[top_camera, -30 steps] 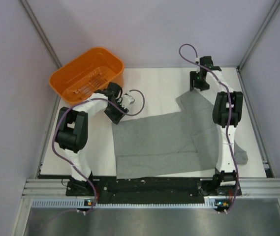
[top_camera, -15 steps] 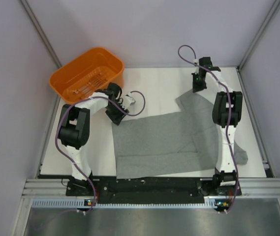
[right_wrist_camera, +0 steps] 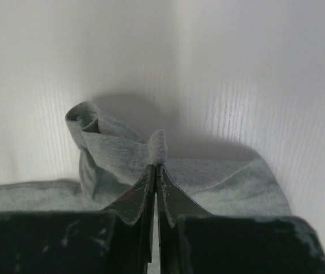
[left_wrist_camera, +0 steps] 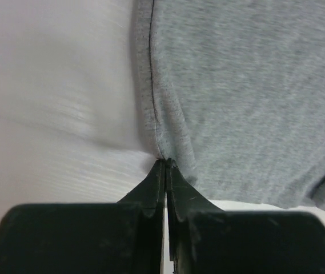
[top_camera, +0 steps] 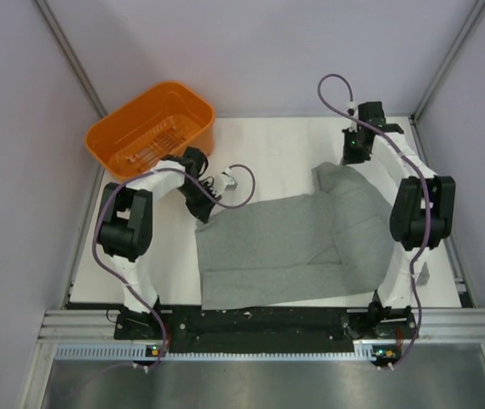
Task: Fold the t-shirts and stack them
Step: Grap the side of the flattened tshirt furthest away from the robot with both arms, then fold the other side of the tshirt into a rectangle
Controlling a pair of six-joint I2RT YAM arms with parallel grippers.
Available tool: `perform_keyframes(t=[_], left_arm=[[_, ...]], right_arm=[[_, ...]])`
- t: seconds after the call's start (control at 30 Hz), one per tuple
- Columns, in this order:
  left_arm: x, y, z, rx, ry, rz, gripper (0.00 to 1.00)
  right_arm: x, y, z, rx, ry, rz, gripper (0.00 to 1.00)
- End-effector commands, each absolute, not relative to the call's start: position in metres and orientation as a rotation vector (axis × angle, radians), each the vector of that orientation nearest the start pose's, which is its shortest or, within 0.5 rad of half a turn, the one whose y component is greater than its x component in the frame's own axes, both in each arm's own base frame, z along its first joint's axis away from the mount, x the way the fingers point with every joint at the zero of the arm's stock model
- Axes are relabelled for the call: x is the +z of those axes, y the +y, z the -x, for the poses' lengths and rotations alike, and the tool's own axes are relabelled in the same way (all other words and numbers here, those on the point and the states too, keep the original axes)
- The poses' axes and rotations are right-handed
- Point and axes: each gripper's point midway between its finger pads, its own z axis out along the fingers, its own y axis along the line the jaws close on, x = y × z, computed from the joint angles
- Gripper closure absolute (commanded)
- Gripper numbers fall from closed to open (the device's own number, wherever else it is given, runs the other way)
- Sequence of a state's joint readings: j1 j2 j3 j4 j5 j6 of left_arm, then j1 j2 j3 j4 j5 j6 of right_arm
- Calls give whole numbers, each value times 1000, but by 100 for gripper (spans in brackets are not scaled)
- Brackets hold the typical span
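Note:
A heather-grey t-shirt (top_camera: 285,243) lies partly folded on the white table. My left gripper (top_camera: 204,204) is at its far left corner; in the left wrist view the jaws are shut on the hemmed edge of the t-shirt (left_wrist_camera: 219,103), pinched at my left gripper (left_wrist_camera: 167,161). My right gripper (top_camera: 353,153) is at the shirt's far right part, lifted a little. Seen from the right wrist, my right gripper (right_wrist_camera: 156,166) is shut on a small fold of the t-shirt (right_wrist_camera: 116,149), which bunches up beside it.
An orange plastic basket (top_camera: 152,128) stands at the far left corner of the table (top_camera: 268,145). Grey walls close in both sides. A black rail (top_camera: 259,322) with the arm bases runs along the near edge.
Both grippers have shut on the shirt's cloth. The right arm swung outward to the right and raised the shirt's far right part, bunching it. The left gripper barely shifted.

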State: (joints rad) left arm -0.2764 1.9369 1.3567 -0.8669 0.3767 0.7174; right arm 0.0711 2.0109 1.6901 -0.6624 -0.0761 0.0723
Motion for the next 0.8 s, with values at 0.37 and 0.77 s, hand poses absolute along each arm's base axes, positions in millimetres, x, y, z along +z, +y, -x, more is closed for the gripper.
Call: perform_keyframes(t=[0.37,0.77], left_arm=[[97,-136,-300,-424,2252,-1602,100],[80,-149,-215,-596,2133,-1990,100]], right_arm=[[212,-48,-349,-437,2235,-45,100],[197,-84,-265,-743,2257,201,100]])
